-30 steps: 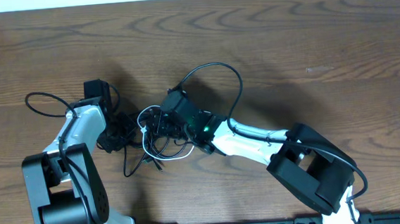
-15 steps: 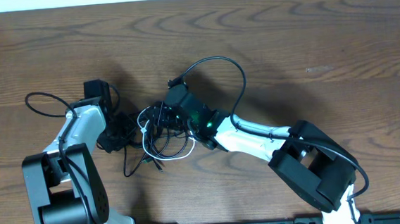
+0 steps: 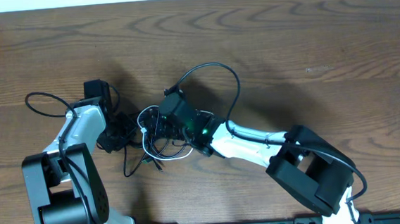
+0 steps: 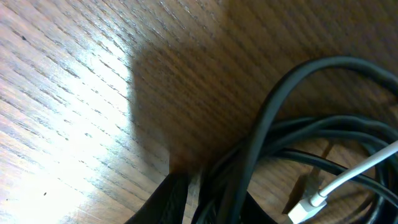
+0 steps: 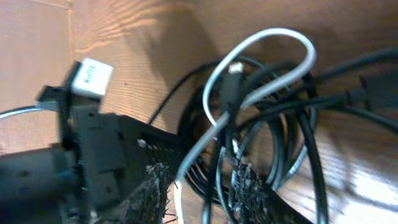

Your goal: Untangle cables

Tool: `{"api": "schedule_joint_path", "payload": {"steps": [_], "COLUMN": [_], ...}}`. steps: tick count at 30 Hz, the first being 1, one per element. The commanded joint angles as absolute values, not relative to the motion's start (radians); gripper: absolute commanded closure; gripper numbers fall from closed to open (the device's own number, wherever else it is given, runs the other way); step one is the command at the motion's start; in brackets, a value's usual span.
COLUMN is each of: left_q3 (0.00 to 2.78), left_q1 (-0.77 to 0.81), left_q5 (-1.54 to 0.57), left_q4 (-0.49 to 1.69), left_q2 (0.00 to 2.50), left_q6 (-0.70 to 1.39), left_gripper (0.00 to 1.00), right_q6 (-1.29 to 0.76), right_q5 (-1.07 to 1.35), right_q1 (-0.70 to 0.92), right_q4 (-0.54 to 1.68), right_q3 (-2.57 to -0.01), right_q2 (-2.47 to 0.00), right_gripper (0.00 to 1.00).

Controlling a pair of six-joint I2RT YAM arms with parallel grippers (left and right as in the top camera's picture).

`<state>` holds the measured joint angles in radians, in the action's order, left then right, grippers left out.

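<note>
Not much was gained in the last second, tbh. The right end effector (image 3: pixel 160 123) was swung a bit toward the far edge of the tabletop (image 3: pixel 307 34) and has now been brought back down into the cables (image 3: pixel 155 133). Its jaws were eased slightly closer but are still seen apart. In the wrist view the fingers (image 5: pixel 152 186) are set on either side of a white strand and a black one, with nothing visibly pinched yet.

The left end effector (image 3: pixel 112 137) hasn't been moved at all. It looks to be clamped on a bunch of black strands at the left side of the clump, though only one finger can be made out up close.

The tangle itself is parked left of the tabletop's middle, about halfway between the near and far edges. Its shape is basically unchanged: the white cable (image 3: pixel 178 156) is still looped out on the near side, and its plug (image 4: pixel 305 208) is still tucked in among the black ones.

So it can be read as a re-aim rather than a pull. No strand has been freed so far, and the untangling is probably still at an early stage.
</note>
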<state>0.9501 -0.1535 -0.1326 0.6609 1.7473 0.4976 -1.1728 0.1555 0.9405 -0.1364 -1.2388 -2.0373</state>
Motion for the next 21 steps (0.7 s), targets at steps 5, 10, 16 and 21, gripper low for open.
{"api": "schedule_joint_path", "payload": {"steps": [5,10,16,21], "left_q3": [0.903,0.903,0.903,0.903], "left_q1": [-0.160,-0.160,-0.160,-0.160], "left_q5": [-0.124,-0.123,-0.123,-0.120], "left_q4": [0.665,0.665,0.665,0.665], "left_q2": [1.784,1.784,1.784,1.784], "left_q6": [0.506,0.506,0.506,0.506], "left_gripper": [0.78,0.78,0.78,0.78], "right_q6": [-1.100,-1.035,-0.989,-0.894], "right_q5": [0.105,0.087,-0.002,-0.009], "right_q1": [0.960,0.962,0.954,0.883], "right_q4": [-0.121,-0.086,0.113,0.261], "right_q3": [-1.242,-1.242,-1.242,-1.242], "right_q2": [-2.060,-2.061,-2.061,-2.059], "right_gripper": [0.70,0.75,0.88,0.90]}}
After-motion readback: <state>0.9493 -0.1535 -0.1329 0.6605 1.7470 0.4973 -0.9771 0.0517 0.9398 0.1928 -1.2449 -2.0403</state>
